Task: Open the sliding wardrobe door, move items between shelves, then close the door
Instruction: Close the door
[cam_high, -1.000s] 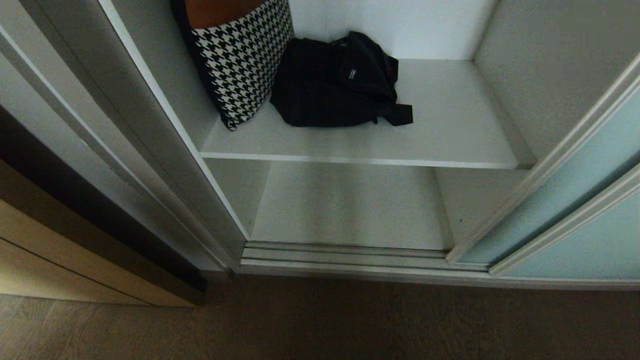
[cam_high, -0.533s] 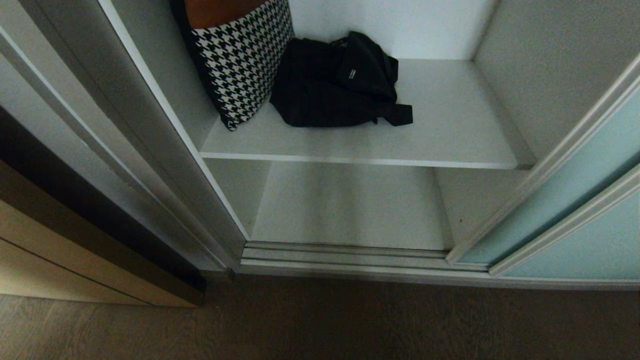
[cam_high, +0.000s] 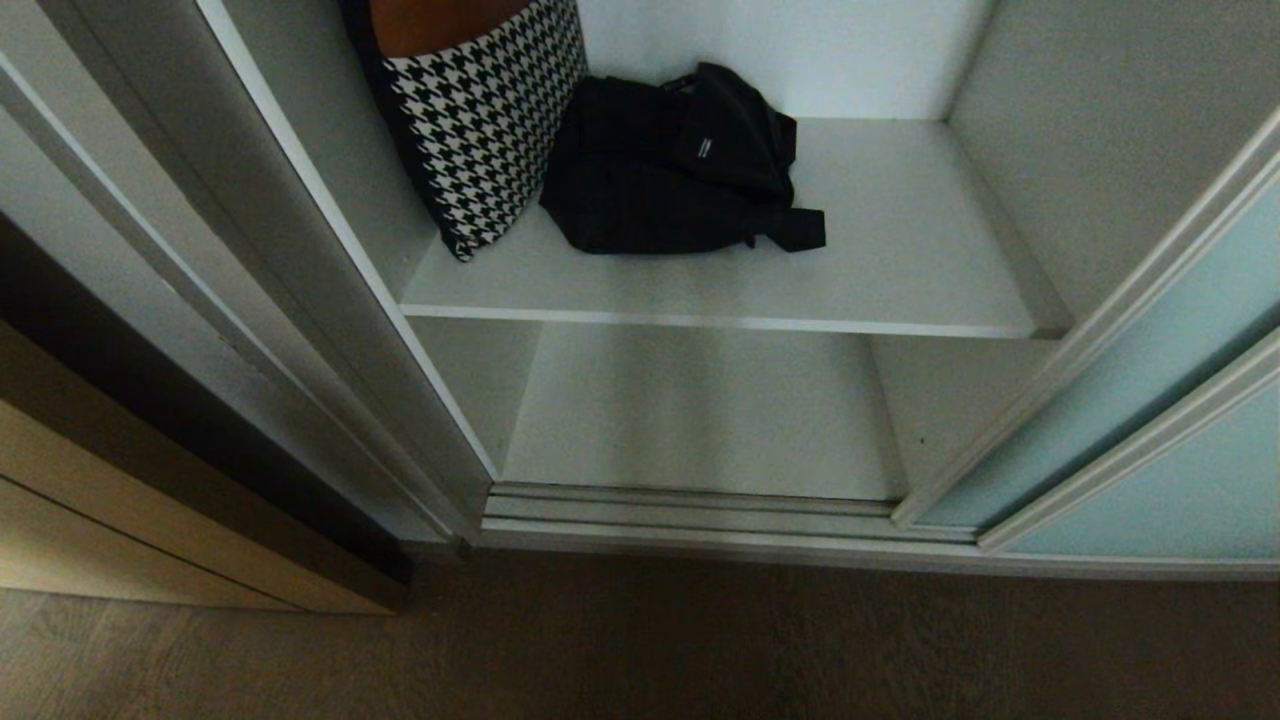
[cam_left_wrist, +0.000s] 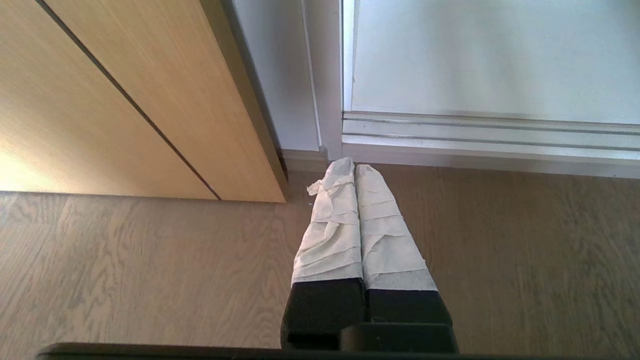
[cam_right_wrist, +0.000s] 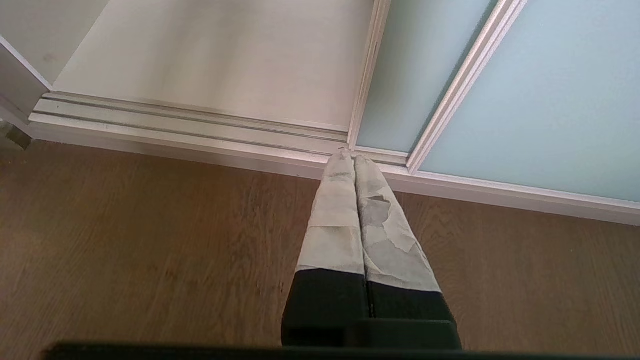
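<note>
The sliding wardrobe door is seen pushed to the right, the shelves exposed. On the upper one a houndstooth cushion is leaned beside a slumped black bag. The left hand and right hand are held closed and empty above the floor. The bag's loose strap could be snagged on the shelf edge if lifted carelessly.

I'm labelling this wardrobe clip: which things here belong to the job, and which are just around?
Job:
- sliding wardrobe door, slid open to the right
- upper shelf
- lower shelf
- black bag on the upper shelf
- houndstooth cushion beside it

Just around:
- tan wooden panel
- floor track
- wooden floor
</note>
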